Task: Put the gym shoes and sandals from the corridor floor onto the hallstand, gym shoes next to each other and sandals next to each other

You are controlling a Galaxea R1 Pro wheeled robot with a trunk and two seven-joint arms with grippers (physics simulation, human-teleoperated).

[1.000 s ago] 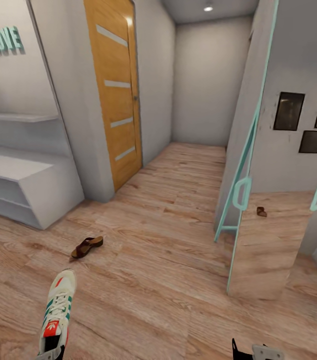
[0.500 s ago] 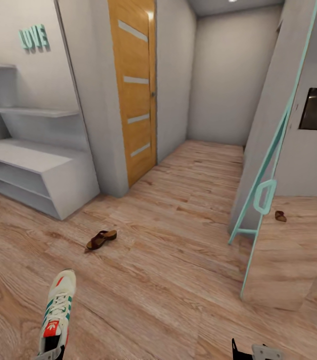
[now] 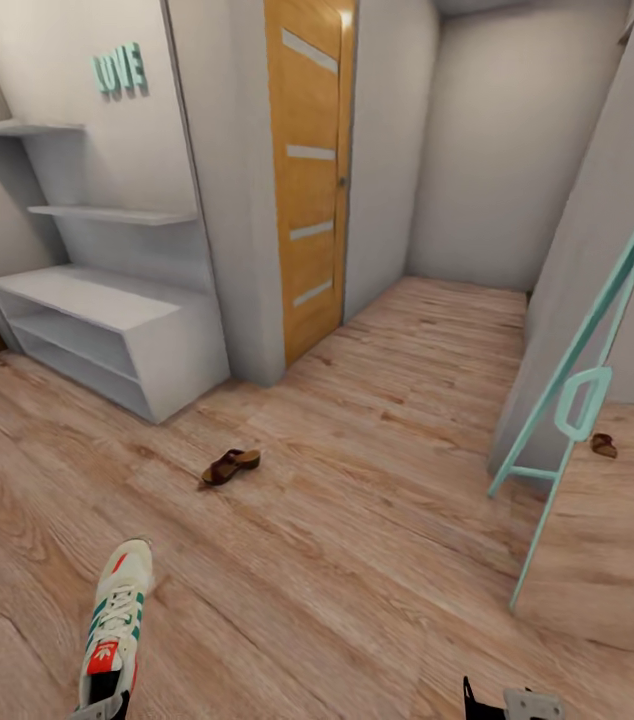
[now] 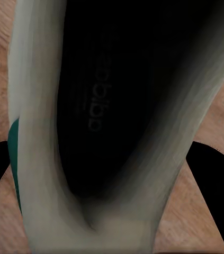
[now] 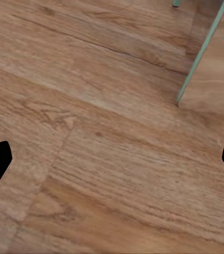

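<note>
So far nothing is on the hallstand (image 3: pixel 107 330) at the upper left of the frame: its top and two open tiers look bare, and so do the two staggered shelves above it.

At the lower left, my left gripper (image 3: pixel 97 708) has hold of one gym shoe (image 3: pixel 115 632), toe pointing away from me, raised above the floor (image 3: pixel 357 560). In the left wrist view the shoe's dark opening sits right against the camera, with the jaws closed around it.

Left of centre, one sandal (image 3: pixel 230 466) lies on the floor, near the hallstand's corner but clear of it. At the right, a mirror (image 3: pixel 597 470) stands on its own frame; the small brown shape in it is, I judge, that sandal's reflection.

At the lower right edge, my right gripper (image 3: pixel 507 703) is spread wide and holds nothing, with bare planks under it.

By my count one shoe is in hand, none racked; the other gym shoe and other sandal remain to be found.
</note>
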